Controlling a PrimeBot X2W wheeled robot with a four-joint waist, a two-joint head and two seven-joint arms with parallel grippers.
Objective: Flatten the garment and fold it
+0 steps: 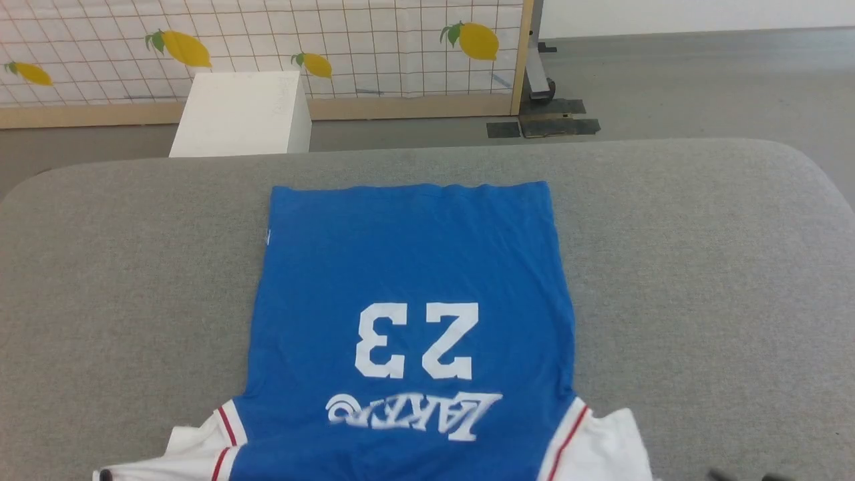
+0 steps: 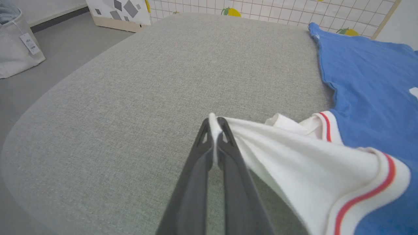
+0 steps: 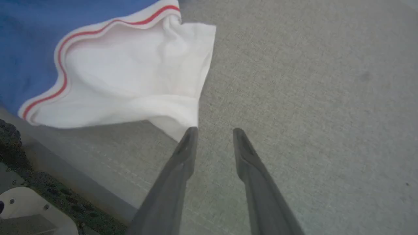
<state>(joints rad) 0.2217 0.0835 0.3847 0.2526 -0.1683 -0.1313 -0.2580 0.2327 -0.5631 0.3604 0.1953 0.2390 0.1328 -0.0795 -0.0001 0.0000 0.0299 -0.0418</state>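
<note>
- Two tools, two different states: the left tool (image 2: 215, 123) is pressed together on the tip of the left sleeve (image 2: 294, 156). The right tool (image 3: 215, 130) is spread with nothing in it, one finger right at the corner of the right sleeve (image 3: 130, 71).
- The garment (image 1: 414, 280) lies chest-up in the middle of the table (image 1: 701, 267), hem toward the table's far edge, collar end at its near edge. The blue body looks pretty flat; the sleeves are the rumpled bits.
- Imo the step is flattening the sleeves. I'd drag the left one low toward the table's left edge until the bunching by the red stripe goes. Tug too hard and the whole body probably slides.
- The right sleeve is wavy and sits close to the table's near edge, so I'd pinch that corner and ease it toward the table's right edge.
- Off the table: a white box (image 1: 240, 113) and a lemon-print screen (image 1: 334, 40) beyond the far edge, and a fabric bin (image 2: 16, 42) on the floor past the left edge. None of it looks in the way.
</note>
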